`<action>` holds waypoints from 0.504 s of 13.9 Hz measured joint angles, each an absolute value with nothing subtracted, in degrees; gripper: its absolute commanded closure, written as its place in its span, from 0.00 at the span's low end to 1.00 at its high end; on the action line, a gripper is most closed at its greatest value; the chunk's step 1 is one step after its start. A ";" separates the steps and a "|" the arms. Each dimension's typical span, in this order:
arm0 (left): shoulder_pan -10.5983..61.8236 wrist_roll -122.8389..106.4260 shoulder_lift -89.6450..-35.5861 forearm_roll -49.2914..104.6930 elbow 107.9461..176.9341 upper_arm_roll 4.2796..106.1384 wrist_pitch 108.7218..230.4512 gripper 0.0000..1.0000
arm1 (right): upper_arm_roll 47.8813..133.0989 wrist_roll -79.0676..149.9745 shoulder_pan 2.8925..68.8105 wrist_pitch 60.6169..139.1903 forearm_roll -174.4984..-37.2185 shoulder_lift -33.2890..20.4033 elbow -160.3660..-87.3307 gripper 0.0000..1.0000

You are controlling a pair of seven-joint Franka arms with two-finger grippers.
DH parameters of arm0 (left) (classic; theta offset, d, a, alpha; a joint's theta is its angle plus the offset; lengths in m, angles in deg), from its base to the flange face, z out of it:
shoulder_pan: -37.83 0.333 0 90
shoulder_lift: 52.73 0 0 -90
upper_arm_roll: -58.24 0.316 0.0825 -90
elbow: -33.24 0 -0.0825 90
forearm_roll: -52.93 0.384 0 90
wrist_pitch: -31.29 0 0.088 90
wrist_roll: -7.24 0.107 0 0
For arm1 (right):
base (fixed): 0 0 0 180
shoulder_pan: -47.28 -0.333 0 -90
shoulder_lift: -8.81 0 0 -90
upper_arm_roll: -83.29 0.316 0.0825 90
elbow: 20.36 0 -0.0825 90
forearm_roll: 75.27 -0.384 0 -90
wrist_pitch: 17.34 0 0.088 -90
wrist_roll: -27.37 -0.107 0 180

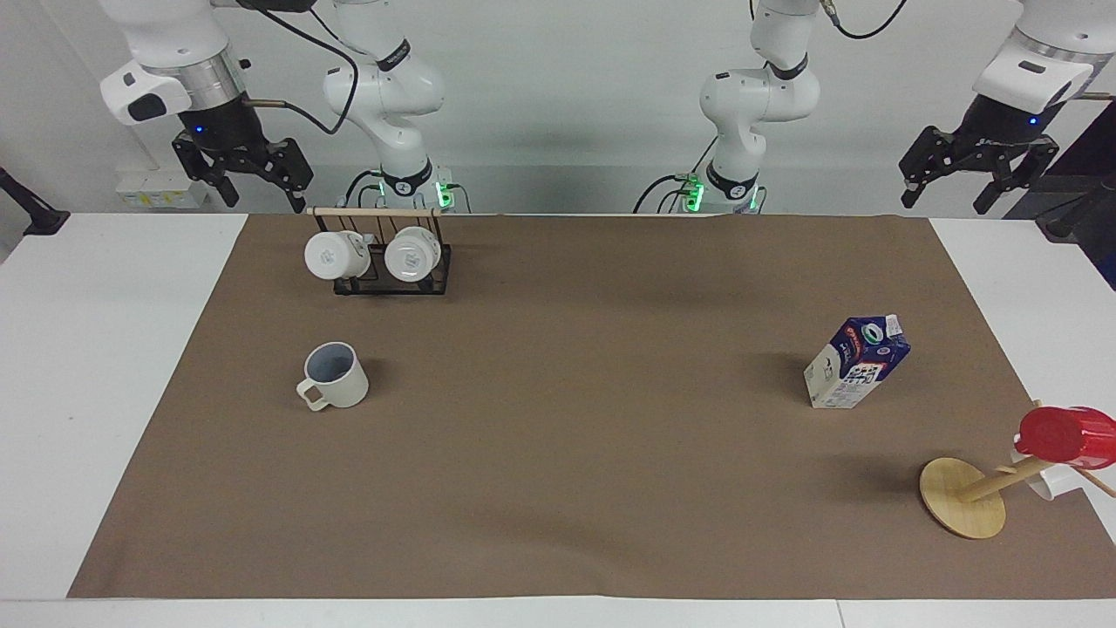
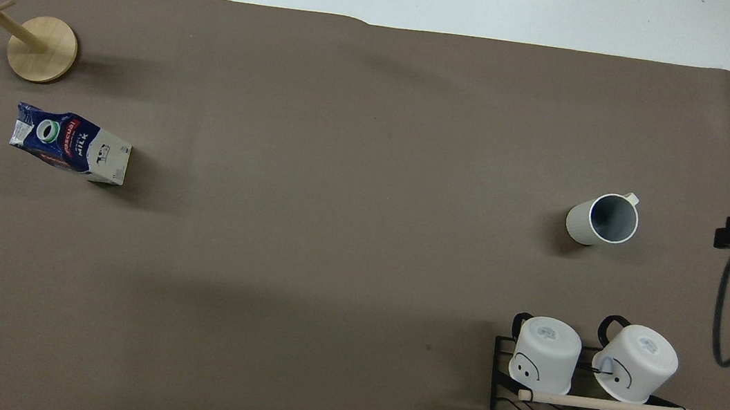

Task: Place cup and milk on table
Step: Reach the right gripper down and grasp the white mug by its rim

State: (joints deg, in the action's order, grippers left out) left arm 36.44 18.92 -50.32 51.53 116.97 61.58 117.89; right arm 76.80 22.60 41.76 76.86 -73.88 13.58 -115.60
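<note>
Overhead, both raised, spread-fingered grippers are cut off: left gripper (image 1: 976, 179), right gripper (image 1: 247, 170).

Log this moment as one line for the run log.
cup: upright on mat | milk: standing on mat | left gripper: open, raised, empty | right gripper: open, raised, empty

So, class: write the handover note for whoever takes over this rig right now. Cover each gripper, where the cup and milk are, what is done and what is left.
Left gripper: raised at the left arm's end of the table, jaws open, holding nothing.
Right gripper: raised at the right arm's end, jaws open, holding nothing.
Cup: upright on the brown mat, farther from the robots than the black rack with two white mugs.
Milk: on the mat toward the left arm's end, nearer the robots than the wooden stand with the red cup.
Done: both things rest on the table.
Left: the right gripper has yet to pick up the cup.
</note>
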 measured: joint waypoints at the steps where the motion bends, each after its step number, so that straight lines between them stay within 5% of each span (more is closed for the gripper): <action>1: 36.44 18.92 -50.32 51.53 116.97 61.58 117.88 0.00 | 76.83 22.60 40.82 81.30 -73.88 12.85 -118.69 0.00; 7: 36.41 18.92 -50.32 51.53 116.97 61.55 117.88 0.00 | 76.93 23.23 38.85 96.11 -73.87 3.35 -125.99 0.00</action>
State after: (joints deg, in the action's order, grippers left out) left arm 36.41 18.92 -50.32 51.53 116.97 61.55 117.88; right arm 76.93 23.23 38.85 96.11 -73.87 3.35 -125.99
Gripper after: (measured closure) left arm 0.000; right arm 0.000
